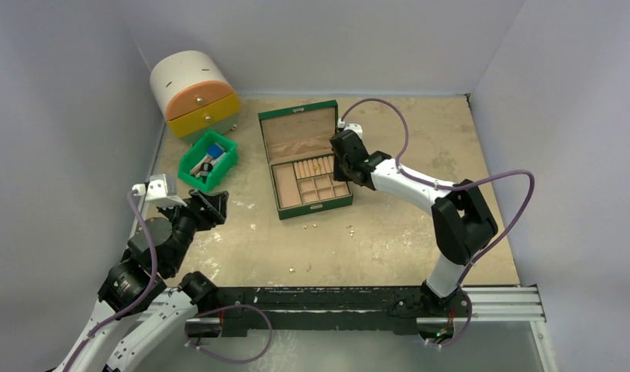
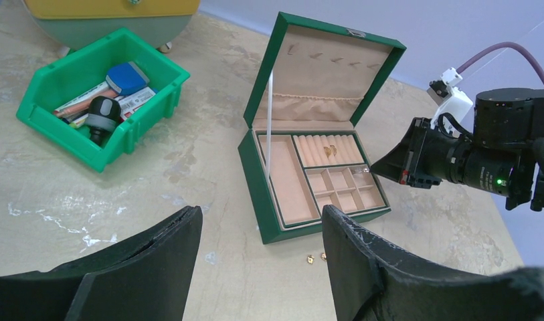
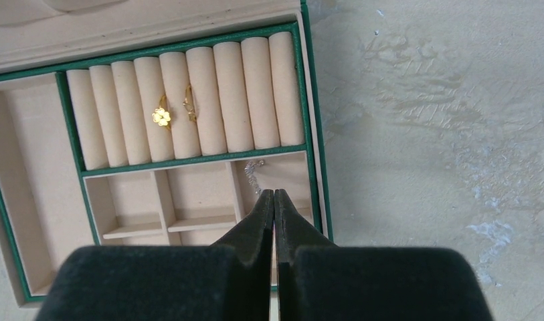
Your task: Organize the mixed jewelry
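The green jewelry box [image 1: 305, 159] stands open mid-table. Two gold rings [image 3: 162, 116] sit in its ring rolls, and a small silver charm [image 3: 253, 168] lies in the top-right small compartment. My right gripper [image 3: 274, 195] hovers shut over that compartment, its tips holding the end of the charm. Loose gold pieces [image 1: 308, 226] lie on the table in front of the box, with more [image 1: 299, 269] nearer the arms. Two gold studs [image 2: 316, 257] show beside the box's front corner. My left gripper [image 2: 259, 217] hangs open and empty above the table left of the box.
A green plastic bin [image 1: 209, 159] with blue and wooden bits sits left of the box. A rounded drawer unit [image 1: 194, 93] with orange and yellow drawers stands at the back left. Grey walls close in three sides. The box's raised lid [image 2: 322, 73] faces me.
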Robot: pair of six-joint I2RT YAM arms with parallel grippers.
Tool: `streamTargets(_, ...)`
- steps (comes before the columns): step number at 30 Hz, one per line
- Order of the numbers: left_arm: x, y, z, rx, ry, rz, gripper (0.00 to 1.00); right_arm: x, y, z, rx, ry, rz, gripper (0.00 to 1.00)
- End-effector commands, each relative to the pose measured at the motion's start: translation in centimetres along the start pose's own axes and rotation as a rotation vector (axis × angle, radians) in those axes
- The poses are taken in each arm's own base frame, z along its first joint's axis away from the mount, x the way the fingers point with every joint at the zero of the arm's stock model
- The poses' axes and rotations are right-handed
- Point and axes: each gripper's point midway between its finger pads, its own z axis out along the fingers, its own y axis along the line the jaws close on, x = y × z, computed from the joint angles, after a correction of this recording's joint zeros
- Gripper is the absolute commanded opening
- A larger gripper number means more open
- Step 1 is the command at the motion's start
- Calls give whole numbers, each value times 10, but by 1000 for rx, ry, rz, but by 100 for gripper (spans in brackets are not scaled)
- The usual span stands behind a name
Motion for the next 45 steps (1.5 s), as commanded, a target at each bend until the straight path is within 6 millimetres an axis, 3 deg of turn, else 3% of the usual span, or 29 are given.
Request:
streamTargets(1,-7,-3,1,4,-26,-26,66,-11,0,5,11,-24,14,2)
streamTargets(6,-7,-3,1,1,-27,-27,66,-7,-4,7,26,-18,23,16)
streamTargets(14,-7,-3,2,0,-24,-25,66,-11,-7,-5,23,-40,42,21)
streamTargets(29,-9,-3,0,5,-34,-30,66,-10,-11,-24,2,-50,74,21)
streamTargets(35,-8,-3,0,6,-31,-29,66,-4,-11,-42,-43,-47,89,21)
streamTargets(40,-7,-4,1,9,-27,-27,66,13,-13,-59,-99,-19,91,21)
streamTargets(45,-7,-4,1,11,-26,-26,66,49,-17,-70,-143,48,104,23)
